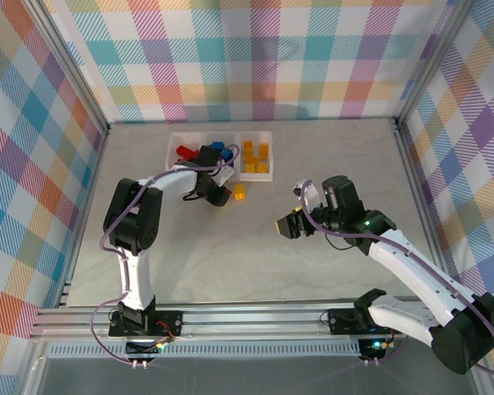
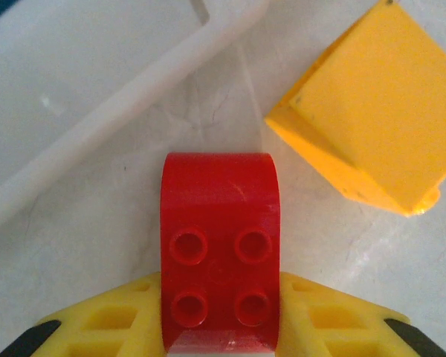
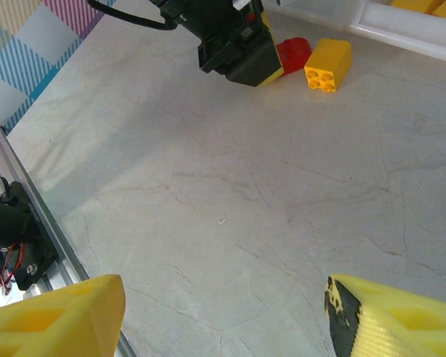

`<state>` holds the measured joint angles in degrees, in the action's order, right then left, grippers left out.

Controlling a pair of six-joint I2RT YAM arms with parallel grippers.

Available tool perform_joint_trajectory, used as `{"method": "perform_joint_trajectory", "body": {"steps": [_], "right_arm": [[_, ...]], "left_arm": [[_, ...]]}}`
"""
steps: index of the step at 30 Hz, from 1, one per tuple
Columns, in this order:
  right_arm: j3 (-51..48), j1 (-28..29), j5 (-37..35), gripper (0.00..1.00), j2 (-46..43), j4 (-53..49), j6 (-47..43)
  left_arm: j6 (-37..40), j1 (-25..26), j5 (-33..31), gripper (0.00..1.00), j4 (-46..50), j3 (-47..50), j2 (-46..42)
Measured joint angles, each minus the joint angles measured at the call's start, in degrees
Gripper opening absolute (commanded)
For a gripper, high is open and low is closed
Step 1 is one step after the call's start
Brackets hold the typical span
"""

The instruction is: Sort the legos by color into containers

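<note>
- The red lego (image 2: 219, 253) lies flat on the tabletop (image 3: 208, 193) with its studs up. It sits just outside the near wall of the containers (image 2: 119, 111).
- Appearance: glossy red plastic with four round studs in a square. The end facing the wall is rounded, and the top face carries faint scuffs.
- A yellow lego (image 2: 372, 111) lies just beside the red one, tilted relative to it and not touching it.
- The left claw (image 2: 219, 297) is drawn in narrow. Its yellow fingers (image 2: 111, 320) meet the two side faces of the red lego, so the claw holds it at tabletop level.
- Step in hand, as judged: securing the grasp before the lift.
- Procedure for this step:
  - Confirm that both fingers sit flat on the smooth sides, not on the rounded end.
  - Lift straight up. A sideways drag risks knocking the yellow lego or catching the wall.
  - Clear the rim fully before moving across.
  - In the overhead view, red pieces sit in the left compartment, blue in the middle and yellow-orange in the right. Carry the red lego to the left one.
  - Release low inside the compartment. The glossy plastic is likely to bounce or skid.
- The right claw (image 3: 223, 320) stands wide with nothing between its fingers. It hovers over bare tabletop, well apart from both loose pieces.
</note>
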<state>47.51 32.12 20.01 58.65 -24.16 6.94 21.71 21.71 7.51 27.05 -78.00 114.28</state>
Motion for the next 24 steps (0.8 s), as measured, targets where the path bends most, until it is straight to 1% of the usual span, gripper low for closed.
{"method": "perform_joint_trajectory", "body": {"steps": [5, 10, 16, 20, 24], "right_arm": [[0.0, 0.0, -0.7, 0.71, -0.1, -0.1, 0.0], [0.0, 0.1, -1.6, 0.7, -1.1, -0.4, 0.0], [0.0, 0.2, -2.0, 0.7, -1.1, -0.4, -0.2], [0.0, 0.2, -2.0, 0.7, -1.1, -0.4, -0.2], [0.0, 0.7, -2.0, 0.7, -1.1, -0.4, -0.2]], "left_arm": [[-2.5, 0.0, -1.2, 0.3, 0.9, 2.9, -5.2], [-5.7, 0.0, -1.2, 0.3, 1.6, 6.5, -14.8], [-8.1, -0.2, -2.9, 0.3, 1.8, 6.5, -23.5], [-10.2, -1.8, -3.6, 0.31, 1.9, 5.1, -25.3], [-12.1, -5.9, -5.3, 0.31, 2.8, 0.3, -23.6]]}}
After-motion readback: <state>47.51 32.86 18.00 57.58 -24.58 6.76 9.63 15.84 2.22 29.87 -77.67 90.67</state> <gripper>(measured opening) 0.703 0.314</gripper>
